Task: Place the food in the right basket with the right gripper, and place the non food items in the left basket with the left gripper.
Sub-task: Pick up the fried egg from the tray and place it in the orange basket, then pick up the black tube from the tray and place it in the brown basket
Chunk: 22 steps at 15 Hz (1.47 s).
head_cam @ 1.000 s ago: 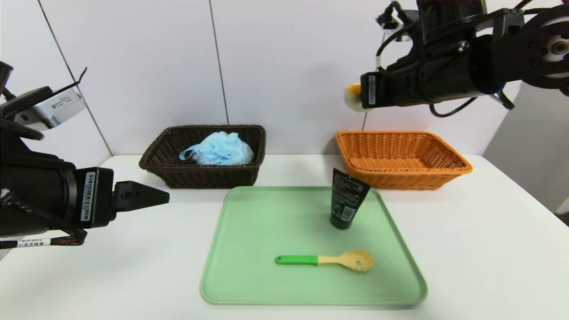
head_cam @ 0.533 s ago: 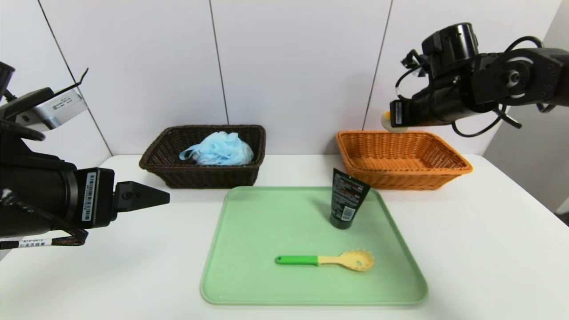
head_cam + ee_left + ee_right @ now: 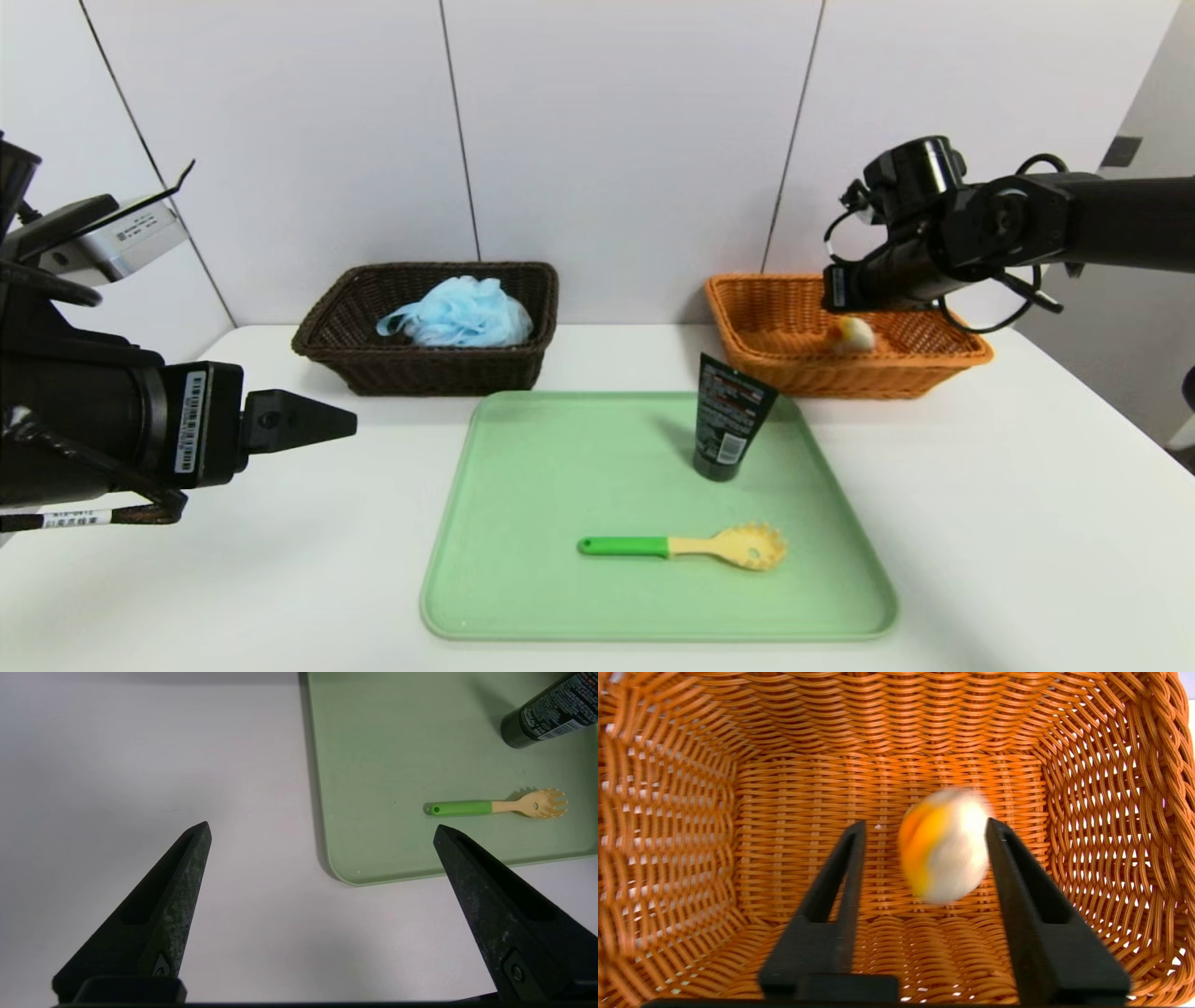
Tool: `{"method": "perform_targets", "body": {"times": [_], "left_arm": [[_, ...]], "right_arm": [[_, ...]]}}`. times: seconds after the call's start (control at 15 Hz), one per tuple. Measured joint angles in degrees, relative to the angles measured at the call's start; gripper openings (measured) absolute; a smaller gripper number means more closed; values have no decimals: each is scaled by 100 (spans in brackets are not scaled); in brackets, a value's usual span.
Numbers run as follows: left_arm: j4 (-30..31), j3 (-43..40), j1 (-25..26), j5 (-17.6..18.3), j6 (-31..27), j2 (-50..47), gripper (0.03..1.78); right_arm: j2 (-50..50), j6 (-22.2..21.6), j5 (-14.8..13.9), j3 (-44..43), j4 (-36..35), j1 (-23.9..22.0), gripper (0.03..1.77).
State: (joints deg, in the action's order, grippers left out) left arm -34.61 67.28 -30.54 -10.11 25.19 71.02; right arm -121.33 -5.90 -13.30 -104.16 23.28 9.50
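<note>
Right wrist view is showing the right gripper (image 3: 924, 858) opening over the orange basket (image 3: 691, 812), the egg (image 3: 945, 844) dropping between its parted fingers; the left gripper (image 3: 322, 833) is idling open, nearer the spoon (image 3: 495, 807).

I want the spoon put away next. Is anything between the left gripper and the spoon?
Nothing visible. The left gripper hangs open over the table beside the green tray; the spoon lies alone, apart from the black tube.

Egg (image 3: 853, 333) lies in the orange basket (image 3: 934, 357).
</note>
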Motion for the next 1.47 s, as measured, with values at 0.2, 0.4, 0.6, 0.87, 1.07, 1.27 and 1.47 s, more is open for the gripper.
{"method": "perform_targets", "body": {"times": [0.2, 0.4, 0.6, 0.87, 1.07, 1.27, 1.47], "left_arm": [[0, 2, 0, -2, 0, 0, 169], [2, 0, -5, -2, 2, -7, 169], [2, 2, -5, 0, 2, -29, 169], [2, 2, -5, 0, 0, -46, 169], [7, 9, -2, -2, -13, -74, 169], [38, 44, -5, 0, -46, -55, 169], [490, 61, -11, 13, -201, 96, 169]], "right_arm": [[-30, -13, 38, -127, 30, -5, 118], [16, -16, 127, -266, 61, -21, 135], [151, -18, 162, -466, 323, -29, 146], [551, -126, 534, -703, 898, -32, 156], [1008, -167, 580, -714, 1274, -22, 161], [1558, -182, 788, -714, 1720, -21, 164], [2227, -222, 1085, -649, 2208, -22, 166]]}}
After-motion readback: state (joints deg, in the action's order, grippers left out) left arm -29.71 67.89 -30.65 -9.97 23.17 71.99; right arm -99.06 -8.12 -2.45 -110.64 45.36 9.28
